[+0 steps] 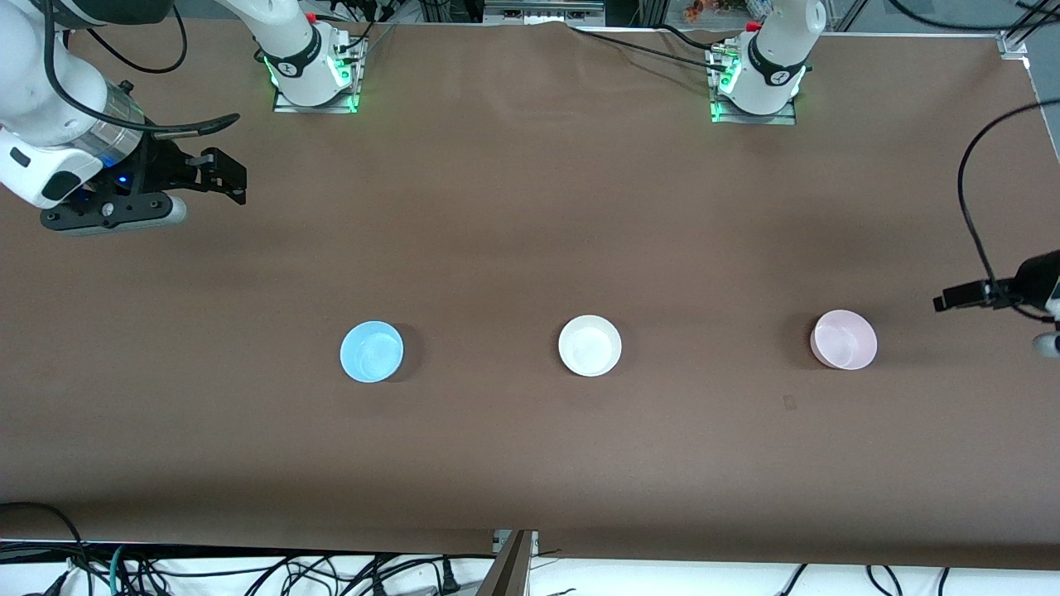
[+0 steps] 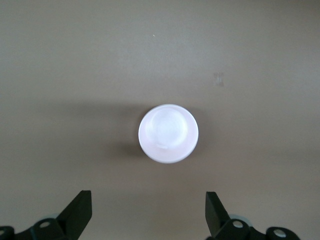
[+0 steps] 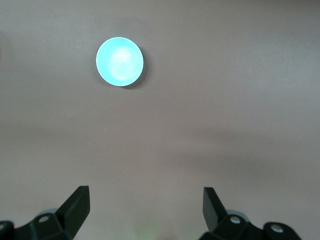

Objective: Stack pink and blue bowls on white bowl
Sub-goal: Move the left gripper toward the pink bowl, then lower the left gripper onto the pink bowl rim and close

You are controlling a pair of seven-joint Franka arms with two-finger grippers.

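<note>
Your left gripper (image 2: 148, 215) hangs in the air with fingers spread wide, over bare table at the left arm's end, holding nothing. The pink bowl (image 1: 843, 338) sits upright on the table (image 1: 530, 207) close by it, toward the middle from the gripper; in the left wrist view the bowl (image 2: 168, 133) lies ahead of the finger gap, not touching either finger.

Your right gripper (image 3: 146, 210) is also spread apart and empty, up over the right arm's end of the table. The blue bowl (image 1: 372, 352) stands well apart from it, nearer the front camera.

The white bowl (image 1: 590, 345) sits between blue and pink, all three in a row, apart, nothing stacked.
</note>
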